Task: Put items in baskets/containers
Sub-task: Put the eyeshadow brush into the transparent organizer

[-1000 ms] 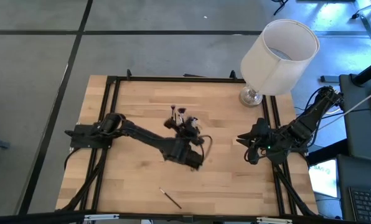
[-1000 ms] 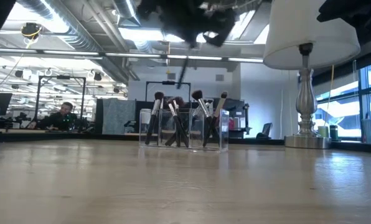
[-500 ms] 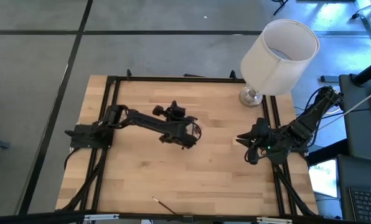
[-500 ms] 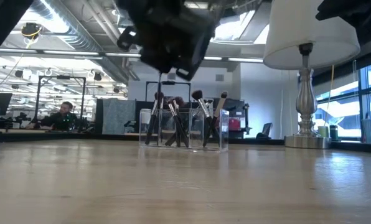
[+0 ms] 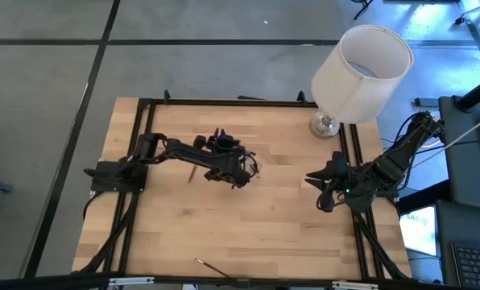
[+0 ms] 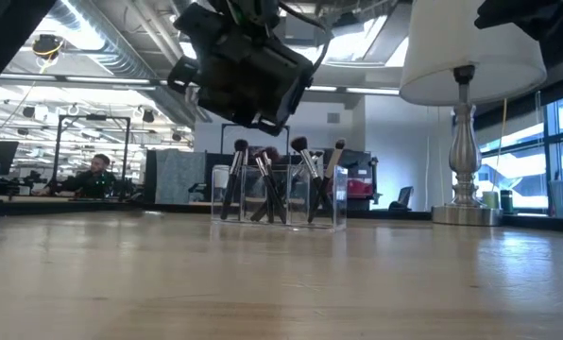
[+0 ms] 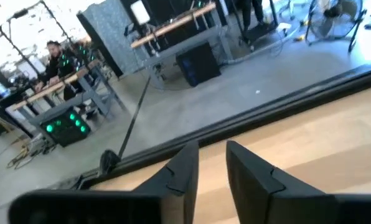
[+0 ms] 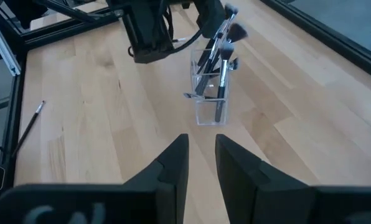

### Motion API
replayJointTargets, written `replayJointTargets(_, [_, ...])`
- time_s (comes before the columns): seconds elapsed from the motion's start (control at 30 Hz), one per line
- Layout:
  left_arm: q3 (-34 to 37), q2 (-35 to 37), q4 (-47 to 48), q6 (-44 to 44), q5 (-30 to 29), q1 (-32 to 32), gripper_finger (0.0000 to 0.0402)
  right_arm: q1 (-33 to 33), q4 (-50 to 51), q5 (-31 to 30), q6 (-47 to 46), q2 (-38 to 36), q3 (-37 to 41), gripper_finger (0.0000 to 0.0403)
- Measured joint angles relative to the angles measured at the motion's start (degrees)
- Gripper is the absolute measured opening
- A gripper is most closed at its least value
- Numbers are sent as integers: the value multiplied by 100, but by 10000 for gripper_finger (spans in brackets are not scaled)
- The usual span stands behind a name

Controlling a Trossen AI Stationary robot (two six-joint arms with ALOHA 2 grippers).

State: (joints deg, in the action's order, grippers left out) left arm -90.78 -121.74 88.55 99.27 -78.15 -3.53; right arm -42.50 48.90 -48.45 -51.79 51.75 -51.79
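My left gripper [image 7: 210,163], jaws slightly apart and empty, hangs above the clear holder [image 8: 210,87]; one brush [image 5: 212,267] lies well in front of it.

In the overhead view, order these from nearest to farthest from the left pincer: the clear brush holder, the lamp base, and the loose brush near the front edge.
1. Clear brush holder: directly under the left pincer, mid-table.
2. Lamp base: far right corner.
3. Loose brush: toward the table's front edge.
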Motion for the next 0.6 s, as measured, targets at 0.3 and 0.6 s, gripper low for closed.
replayJointTargets(0.3, [0, 837, -49, -2381, 3005, -346, 106, 0, 7, 4, 0, 0, 0, 79])
replayJointTargets(0.6, [90, 1237, 195, -2557, 5301, -1709, 86, -1, -42, 48, -50, 0, 0, 79])
